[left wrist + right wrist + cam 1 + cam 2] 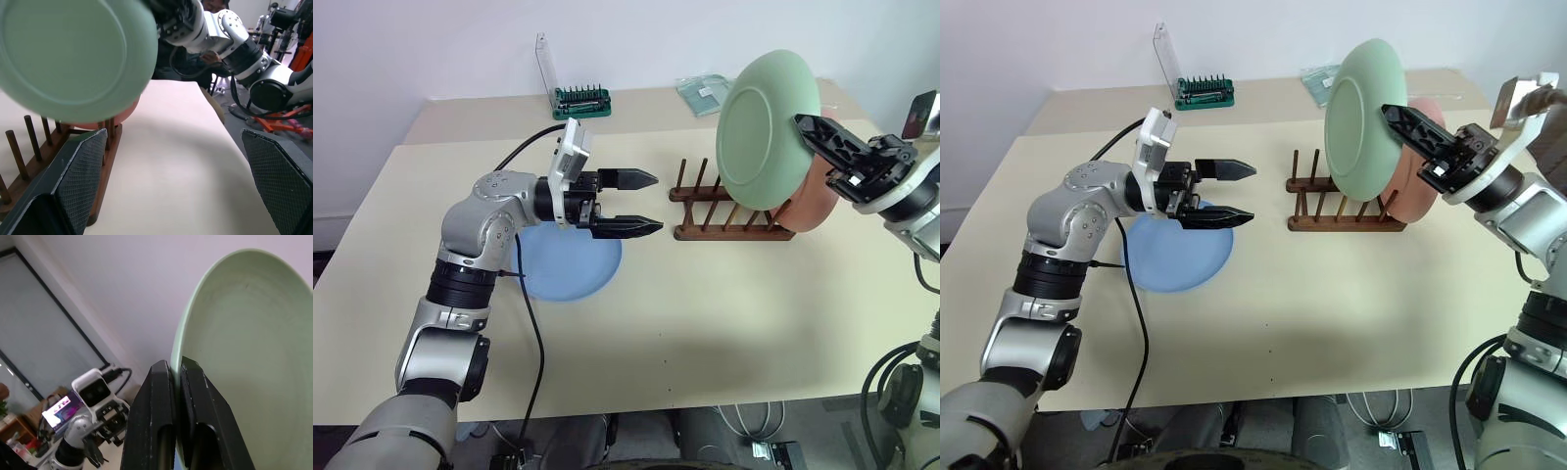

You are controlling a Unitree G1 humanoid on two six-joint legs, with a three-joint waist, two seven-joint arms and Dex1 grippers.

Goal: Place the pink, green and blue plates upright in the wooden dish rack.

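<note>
Right gripper (pixel 1400 119) pinched on the rim of the green plate (pixel 766 127), held on edge above the wooden dish rack (pixel 729 208). Pink plate (pixel 1420 186) already stands at the rack's right end. To seat mine well: keep it upright, lower into the gap between pegs just beside the pink one, release only once it rests. Left gripper (pixel 646 203) spread wide, empty, over the blue plate (pixel 570 262), flat on the table (pixel 705 313). Plates matte, round; pegs dark, slender.

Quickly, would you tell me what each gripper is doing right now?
Left gripper: open, holding nothing, above the blue plate.
Right gripper: shut on the green plate, over the wooden dish rack.
</note>
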